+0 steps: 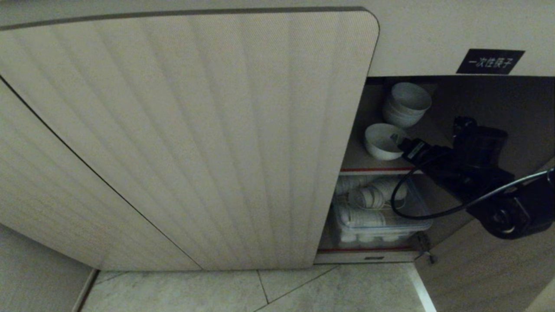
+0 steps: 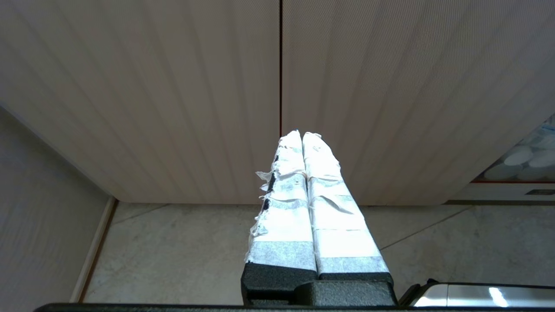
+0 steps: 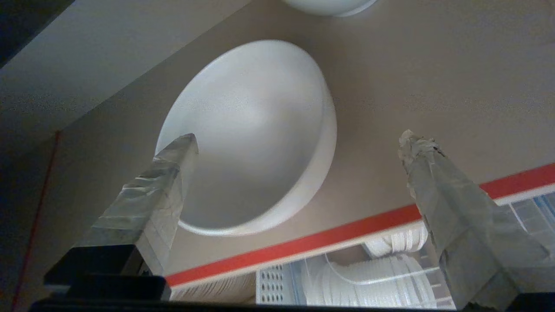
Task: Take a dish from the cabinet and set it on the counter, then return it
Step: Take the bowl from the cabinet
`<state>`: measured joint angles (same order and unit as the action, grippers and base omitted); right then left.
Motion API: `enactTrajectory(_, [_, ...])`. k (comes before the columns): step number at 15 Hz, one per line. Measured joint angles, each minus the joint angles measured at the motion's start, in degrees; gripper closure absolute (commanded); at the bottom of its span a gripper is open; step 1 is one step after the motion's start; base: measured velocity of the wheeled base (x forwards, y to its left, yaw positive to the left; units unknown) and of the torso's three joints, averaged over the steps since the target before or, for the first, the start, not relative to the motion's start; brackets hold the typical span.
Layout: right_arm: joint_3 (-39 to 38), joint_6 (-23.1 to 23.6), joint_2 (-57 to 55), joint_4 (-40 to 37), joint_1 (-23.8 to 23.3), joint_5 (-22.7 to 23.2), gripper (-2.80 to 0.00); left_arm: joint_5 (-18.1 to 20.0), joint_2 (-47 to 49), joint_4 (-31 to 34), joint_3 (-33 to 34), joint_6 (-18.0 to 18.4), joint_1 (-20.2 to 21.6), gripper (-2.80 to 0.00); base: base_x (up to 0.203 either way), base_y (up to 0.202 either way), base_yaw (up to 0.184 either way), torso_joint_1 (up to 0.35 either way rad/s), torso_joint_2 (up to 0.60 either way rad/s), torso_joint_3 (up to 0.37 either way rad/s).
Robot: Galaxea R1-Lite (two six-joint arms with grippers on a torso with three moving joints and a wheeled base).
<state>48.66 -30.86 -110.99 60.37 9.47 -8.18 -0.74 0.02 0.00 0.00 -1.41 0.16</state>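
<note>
The dish (image 1: 381, 141), a small deep white bowl, sits on the red-edged upper shelf (image 1: 373, 169) inside the open cabinet (image 1: 186, 130). My right gripper (image 1: 405, 146) reaches into the opening just right of the bowl. In the right wrist view the dish (image 3: 251, 130) fills the middle, and the right gripper (image 3: 299, 138) stands wide open. One taped finger (image 3: 173, 173) overlaps the bowl's rim; the other (image 3: 433, 182) stands apart from it, with nothing held. My left gripper (image 2: 301, 136) is parked, shut, facing the fluted doors (image 2: 173, 86). The counter is out of view.
A stack of white bowls (image 1: 405, 104) stands behind the dish. On the lower shelf, a clear plastic bin (image 1: 377, 212) holds white stacks. A black label (image 1: 490, 61) is above the opening. The arm's cable (image 1: 416, 212) loops in front of the bin. Tiled floor (image 1: 260, 290) lies below.
</note>
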Motion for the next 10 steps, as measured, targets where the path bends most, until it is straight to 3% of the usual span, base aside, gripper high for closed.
enactTrajectory(10, [3.5,2.6,-2.9,-0.5,0.1,-2.2,-2.80,0.0,0.0,0.0,0.0,0.0,0.0,0.00,0.000,0.000,0.000,0.000,0.00,0.000])
